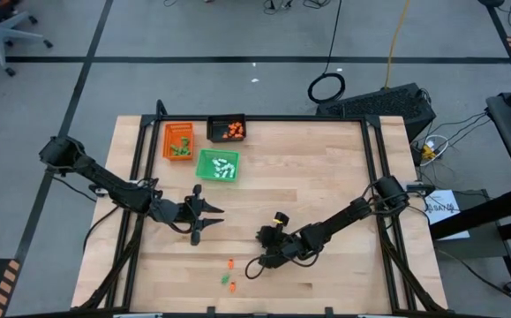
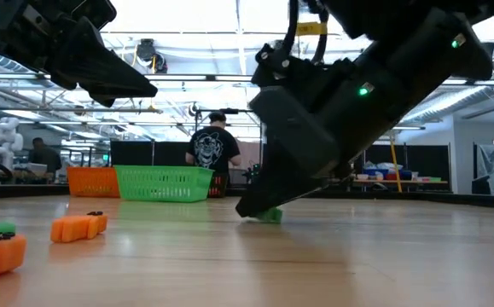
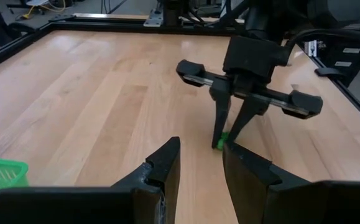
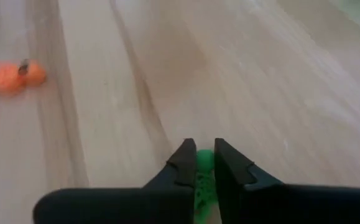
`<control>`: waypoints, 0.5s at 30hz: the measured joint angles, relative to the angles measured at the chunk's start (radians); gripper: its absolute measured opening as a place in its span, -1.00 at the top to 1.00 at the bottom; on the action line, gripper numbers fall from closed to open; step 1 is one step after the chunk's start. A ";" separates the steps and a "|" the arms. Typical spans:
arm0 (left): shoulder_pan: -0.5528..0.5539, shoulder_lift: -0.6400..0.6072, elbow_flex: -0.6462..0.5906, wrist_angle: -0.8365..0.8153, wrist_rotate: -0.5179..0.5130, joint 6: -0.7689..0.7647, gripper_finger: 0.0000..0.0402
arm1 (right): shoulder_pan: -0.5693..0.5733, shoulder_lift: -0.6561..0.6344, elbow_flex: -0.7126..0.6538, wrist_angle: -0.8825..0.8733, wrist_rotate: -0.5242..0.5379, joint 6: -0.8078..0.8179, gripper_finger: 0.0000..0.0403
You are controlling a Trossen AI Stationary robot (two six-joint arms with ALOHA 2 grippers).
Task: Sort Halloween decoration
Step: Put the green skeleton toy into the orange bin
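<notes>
Halloween decoration piece, tiny green plastic (image 4: 203, 163), sits on the near table, pinched between right gripper (image 4: 201, 163) fingers; left gripper (image 1: 204, 215) hovers spread nearby. Next: lift, carry to the far orange tray (image 1: 217, 166).

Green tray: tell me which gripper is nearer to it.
Left. The left gripper hangs just below the green tray in the high view; the right gripper is farther off, shut on a green piece.
</notes>
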 joint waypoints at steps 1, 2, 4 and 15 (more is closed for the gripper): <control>0.000 0.000 0.000 0.000 0.000 0.001 0.41 | 0.000 -0.007 -0.001 -0.004 -0.009 -0.018 0.95; 0.000 0.000 0.000 0.000 0.000 0.000 0.41 | 0.001 -0.015 -0.003 -0.008 -0.011 -0.033 0.96; 0.000 0.000 0.000 0.000 0.000 -0.001 0.41 | 0.001 -0.025 -0.003 -0.013 -0.015 -0.052 0.95; 0.000 0.000 0.000 -0.001 0.000 -0.002 0.41 | 0.001 -0.066 -0.003 0.012 0.001 -0.101 0.96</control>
